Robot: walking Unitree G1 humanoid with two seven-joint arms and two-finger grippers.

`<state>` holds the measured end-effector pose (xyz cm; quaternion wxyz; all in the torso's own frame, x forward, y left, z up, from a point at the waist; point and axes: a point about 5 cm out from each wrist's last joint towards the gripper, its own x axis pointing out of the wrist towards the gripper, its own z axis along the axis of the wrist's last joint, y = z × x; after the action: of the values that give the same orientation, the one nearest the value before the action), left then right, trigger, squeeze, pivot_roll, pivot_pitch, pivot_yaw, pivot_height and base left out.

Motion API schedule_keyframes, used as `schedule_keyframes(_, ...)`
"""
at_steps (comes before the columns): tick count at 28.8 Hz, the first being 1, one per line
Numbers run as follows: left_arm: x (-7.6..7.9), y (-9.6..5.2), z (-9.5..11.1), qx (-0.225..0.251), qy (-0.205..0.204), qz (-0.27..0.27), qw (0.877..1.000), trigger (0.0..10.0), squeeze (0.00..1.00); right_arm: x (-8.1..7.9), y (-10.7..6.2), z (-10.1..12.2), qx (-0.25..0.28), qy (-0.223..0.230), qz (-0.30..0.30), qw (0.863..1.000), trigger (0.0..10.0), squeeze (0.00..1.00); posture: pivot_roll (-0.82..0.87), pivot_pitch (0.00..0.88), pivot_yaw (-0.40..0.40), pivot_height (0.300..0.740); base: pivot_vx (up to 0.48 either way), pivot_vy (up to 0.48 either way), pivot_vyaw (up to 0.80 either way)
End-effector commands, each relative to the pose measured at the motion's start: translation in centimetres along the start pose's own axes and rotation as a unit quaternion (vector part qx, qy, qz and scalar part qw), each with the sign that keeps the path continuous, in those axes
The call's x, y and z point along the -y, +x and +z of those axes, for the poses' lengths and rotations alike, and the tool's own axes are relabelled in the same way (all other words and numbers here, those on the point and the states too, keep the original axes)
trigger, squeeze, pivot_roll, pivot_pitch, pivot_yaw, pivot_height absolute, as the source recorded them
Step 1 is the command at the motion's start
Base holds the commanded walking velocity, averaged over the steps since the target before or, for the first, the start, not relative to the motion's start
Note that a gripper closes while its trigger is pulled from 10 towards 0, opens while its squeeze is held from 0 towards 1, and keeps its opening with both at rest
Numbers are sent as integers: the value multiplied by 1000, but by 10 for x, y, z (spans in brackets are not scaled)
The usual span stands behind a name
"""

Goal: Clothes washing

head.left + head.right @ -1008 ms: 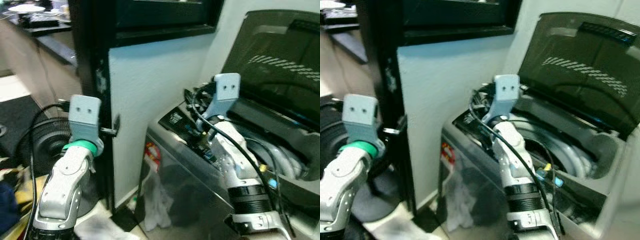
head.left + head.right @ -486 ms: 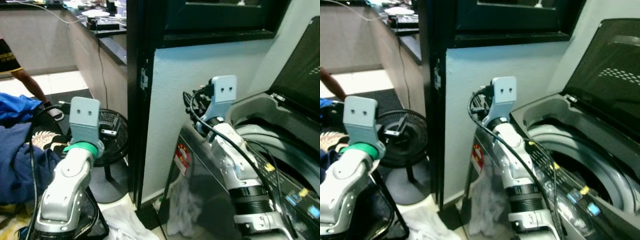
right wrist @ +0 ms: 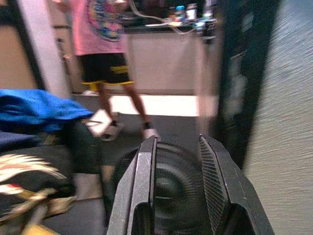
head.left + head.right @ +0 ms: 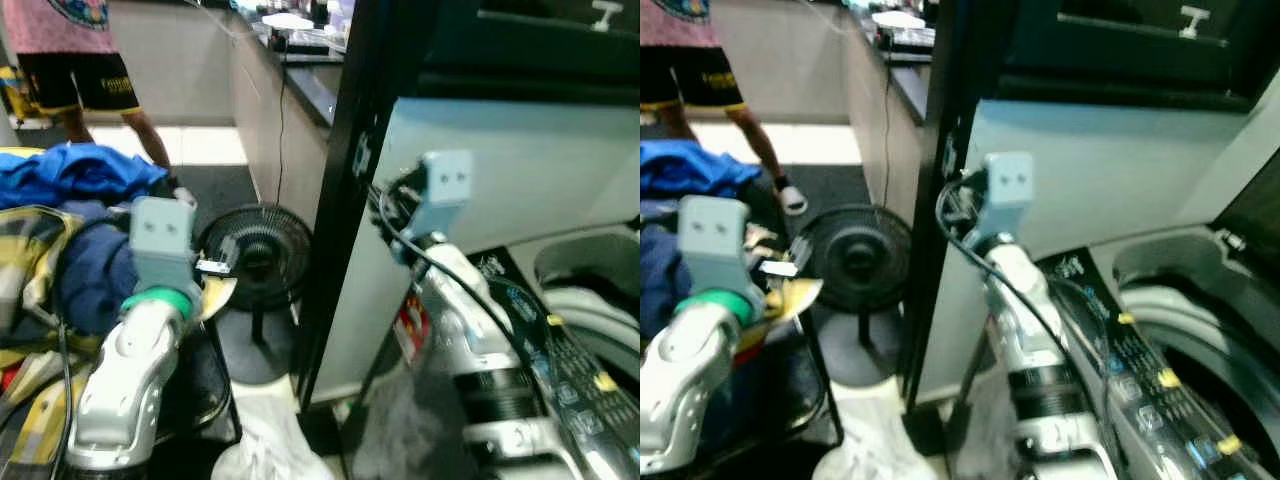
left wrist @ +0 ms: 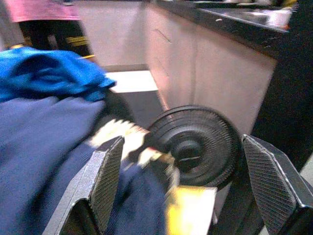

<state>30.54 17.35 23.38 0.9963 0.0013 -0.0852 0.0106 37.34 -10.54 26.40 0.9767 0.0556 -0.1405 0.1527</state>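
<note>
Both silver arms are raised in front of the robot. The left gripper is held up over a pile of clothes on the robot's left. Its two black fingers stand far apart, wide open, with nothing between them. The pile has a bright blue cloth on top, a dark blue one under it, and a yellow checked piece at the side. A bit of yellow cloth sticks out just below the left gripper.

The right gripper is held up near the black door post. Its fingers are close together, with just a narrow gap, and they hold nothing.

The washing machine stands on the robot's right, against the pale wall. Its round tub opening can be seen, and a strip of buttons runs along its near edge. The right arm reaches up past that strip.

Between the clothes and the machine stands a black round fan on the floor. Something white and crumpled lies on the floor near the fan's foot. A person in a pink shirt and black shorts stands farther back on the dark floor. A long dark table with small things on it runs along the wall behind.
</note>
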Motion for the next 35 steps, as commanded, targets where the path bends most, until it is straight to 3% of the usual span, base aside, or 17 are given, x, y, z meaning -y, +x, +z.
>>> schedule_keyframes(1,-1,-2,-6,-7,-11,-1,1000,10000,0,9,-4,-8,-16,11,-15,1000,10000,0,72,11,-54,740,0,0,800)
schedule_keyframes(15,-13,-12,-28,-31,14,5,999,10000,0,11,-10,-15,-25,12,-18,999,10000,0,68,2,-34,740,0,0,800)
schedule_keyframes(17,-28,-19,-36,-13,9,46,999,10000,0,12,-10,-16,-28,18,-13,999,10000,0,70,0,-41,740,0,0,800)
schedule_keyframes(18,-28,-19,-36,-13,9,46,999,10000,0,12,-10,-16,-28,18,-13,999,10000,0,70,0,-41,740,0,0,800)
schedule_keyframes(19,-41,-27,-48,-12,0,84,996,10000,0,11,-9,-16,-31,27,-5,999,10000,0,68,0,-42,740,0,0,800)
schedule_keyframes(22,-48,-34,-61,-25,-9,105,994,10000,0,8,-9,-18,-35,31,4,999,10000,0,72,0,-45,740,0,0,800)
schedule_keyframes(28,-39,-42,-71,-52,-3,70,996,10000,0,4,-12,-27,-52,51,14,997,10000,0,84,0,-51,740,0,0,219)
schedule_keyframes(35,-34,-40,-70,-34,-6,53,998,10000,0,1,-15,-36,-63,35,23,997,10000,0,94,6,-58,740,0,109,0)
